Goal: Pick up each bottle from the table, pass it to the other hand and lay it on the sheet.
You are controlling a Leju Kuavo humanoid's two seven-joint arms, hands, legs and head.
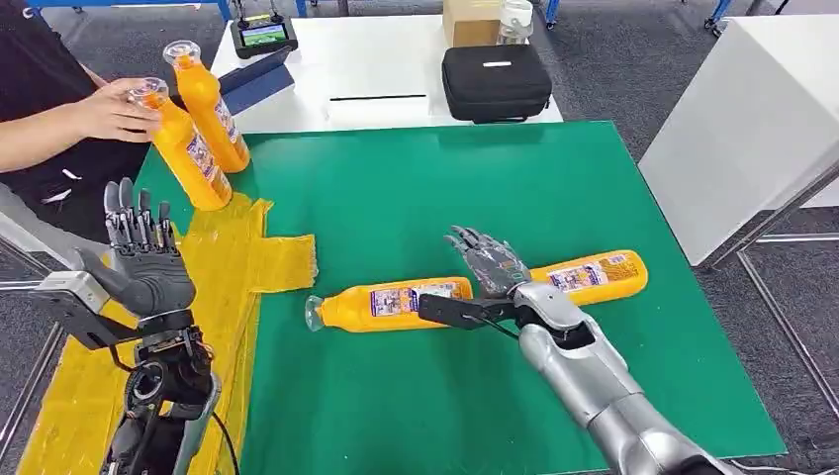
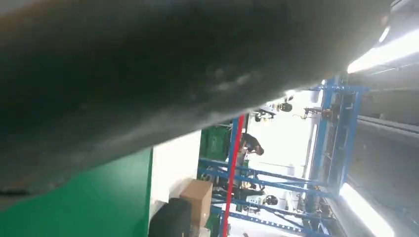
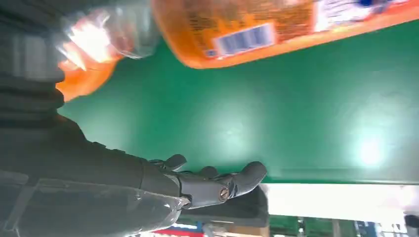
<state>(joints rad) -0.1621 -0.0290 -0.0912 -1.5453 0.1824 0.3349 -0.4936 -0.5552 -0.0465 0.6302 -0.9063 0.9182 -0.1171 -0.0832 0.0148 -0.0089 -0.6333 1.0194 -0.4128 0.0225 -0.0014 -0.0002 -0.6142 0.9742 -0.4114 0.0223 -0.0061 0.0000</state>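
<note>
Two orange bottles lie on the green mat point(image 1: 554, 188): one point(image 1: 391, 301) at the middle with its clear cap toward the yellow sheet point(image 1: 233, 267), another point(image 1: 594, 275) to its right. My right hand point(image 1: 487, 262) hovers open between them, fingers spread, holding nothing. In the right wrist view that bottle point(image 3: 276, 29) runs along the edge, apart from my right hand's fingers point(image 3: 217, 185). My left hand point(image 1: 143, 252) is raised upright and open over the sheet's edge. Two more orange bottles point(image 1: 188, 148) point(image 1: 213, 104) stand at the mat's far left corner, a person's hand point(image 1: 114, 111) on one.
A person in black stands at the far left. Behind the mat a white table point(image 1: 386, 79) bears a black case point(image 1: 495, 81), a cardboard box point(image 1: 470, 20), a tablet and a controller. Another white table point(image 1: 742, 119) stands to the right.
</note>
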